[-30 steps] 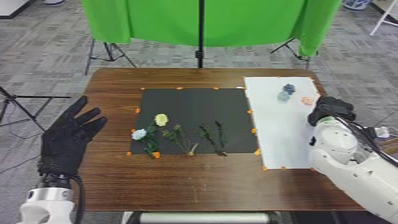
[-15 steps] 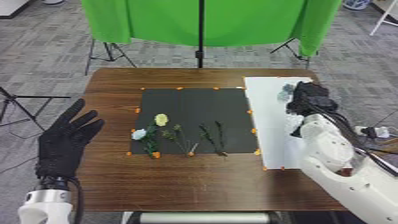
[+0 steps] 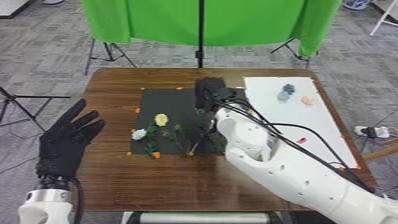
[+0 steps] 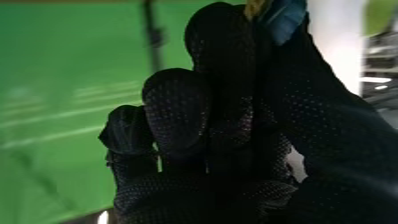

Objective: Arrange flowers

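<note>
Right hand (image 3: pixel 210 95) pinches bluish thing (image 4: pixel 286 22) over black mat (image 3: pixel 167 102) on brown table (image 3: pixel 178 187) (green cloth (image 3: pixel 151 25) hangs behind).

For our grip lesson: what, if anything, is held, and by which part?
The right hand pinches a bluish thing, likely a flower, between thumb and fingertips; which part is unclear. The left hand holds nothing.

Looking forward and down from head over brown wooden table (image 3: pixel 178 192); from wrist, close along black-gloved right hand (image 3: pixel 210 93), sharing green cloth (image 3: pixel 258 25).
</note>
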